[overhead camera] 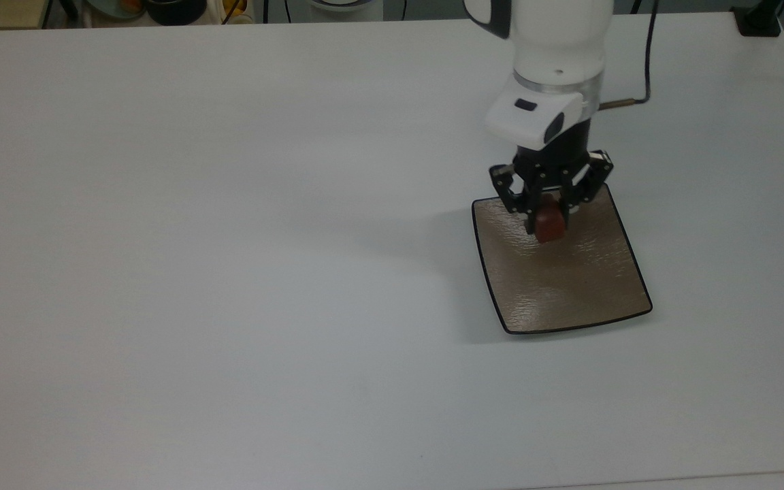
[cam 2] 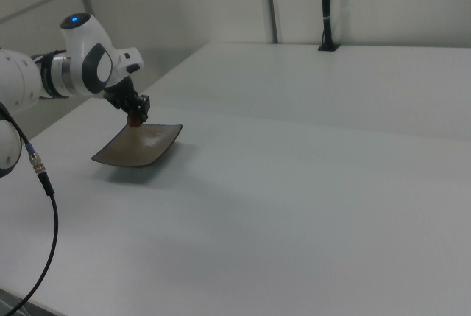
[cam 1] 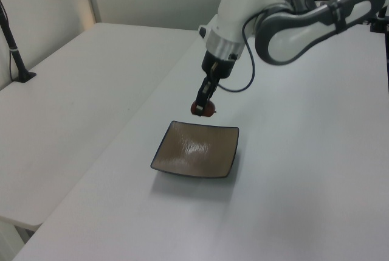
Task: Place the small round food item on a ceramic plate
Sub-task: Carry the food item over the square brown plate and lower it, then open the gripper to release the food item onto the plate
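Above white table point(overhead camera: 229, 272), hand point(overhead camera: 548, 219) points down, gripping food item point(overhead camera: 550, 224) over plate point(overhead camera: 569, 286).

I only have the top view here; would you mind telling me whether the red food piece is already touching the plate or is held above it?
Observer: It is held above. In the left view the small round food item hangs clear of the ceramic plate, with bare table visible between them.
Operator: Thank you. Is it over the middle of the plate?
Observer: No, in the left view it is near the plate's far edge.
Operator: Does the gripper hang straight down?
Observer: In the right view the gripper slants down toward the right view's right, onto the plate's near-arm side.
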`<control>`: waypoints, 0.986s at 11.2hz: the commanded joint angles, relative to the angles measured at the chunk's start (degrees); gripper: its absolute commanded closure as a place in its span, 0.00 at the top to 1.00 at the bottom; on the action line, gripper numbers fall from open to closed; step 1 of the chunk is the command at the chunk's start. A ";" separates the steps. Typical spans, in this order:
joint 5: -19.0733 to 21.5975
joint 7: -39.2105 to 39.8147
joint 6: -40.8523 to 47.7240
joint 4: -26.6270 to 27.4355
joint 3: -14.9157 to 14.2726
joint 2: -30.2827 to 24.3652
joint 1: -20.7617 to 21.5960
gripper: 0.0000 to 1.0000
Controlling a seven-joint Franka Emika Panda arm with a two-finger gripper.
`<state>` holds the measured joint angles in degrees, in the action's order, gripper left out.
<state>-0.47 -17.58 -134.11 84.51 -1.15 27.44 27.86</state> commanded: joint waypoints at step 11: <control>-2.96 -2.81 -13.72 -1.10 -0.34 12.11 3.43 0.52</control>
<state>-2.46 -19.23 -145.86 84.27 -1.15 38.50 30.93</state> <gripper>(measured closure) 0.568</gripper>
